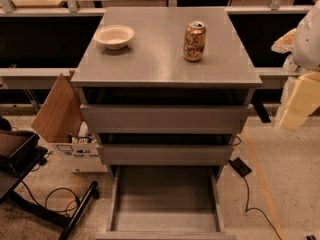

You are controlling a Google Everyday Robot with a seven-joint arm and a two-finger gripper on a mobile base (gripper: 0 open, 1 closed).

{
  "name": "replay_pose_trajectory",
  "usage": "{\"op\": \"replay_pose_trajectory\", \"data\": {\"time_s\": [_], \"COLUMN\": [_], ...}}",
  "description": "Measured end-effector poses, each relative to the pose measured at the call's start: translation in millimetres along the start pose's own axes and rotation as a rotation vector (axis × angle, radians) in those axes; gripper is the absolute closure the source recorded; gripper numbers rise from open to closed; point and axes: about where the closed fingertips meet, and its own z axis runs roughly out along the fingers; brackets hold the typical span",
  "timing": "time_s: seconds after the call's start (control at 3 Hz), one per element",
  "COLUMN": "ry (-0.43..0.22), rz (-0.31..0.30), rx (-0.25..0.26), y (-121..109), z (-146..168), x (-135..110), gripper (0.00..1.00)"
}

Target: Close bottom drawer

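The grey cabinet [165, 59] stands in the middle of the camera view with its three drawers facing me. The bottom drawer [165, 199] is pulled far out. Its shallow grey box is empty, and its flat grey front [165, 235] lies at the lower edge of the view. The two drawers above it [165, 119] [165, 154] stick out only a little. My gripper [296, 104], cream-coloured under the white arm [309, 34], hangs at the right edge. It is higher than the cabinet top, to the right of the cabinet and apart from it.
A white bowl [114, 36] and a soda can [194, 41] stand on the cabinet top. An open cardboard box [60, 119] sits on the floor at the left, beside a black chair base [75, 209]. A black adapter [240, 167] and its cable [250, 204] lie on the floor at the right.
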Motion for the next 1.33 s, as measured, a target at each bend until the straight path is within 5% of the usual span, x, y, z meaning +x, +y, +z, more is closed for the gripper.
{"op": "replay_pose_trajectory", "data": {"time_s": [0.67,1.0,1.33], "ry": [-0.028,-0.125,-0.235], "rz": [0.021,0.085,0.080], "rx": [-0.007,-0.029,-0.046], "y": [11,46,97], "z": [16,61,131], "x": [6,21,27], "gripper": [0.00,0.00,0.00]}}
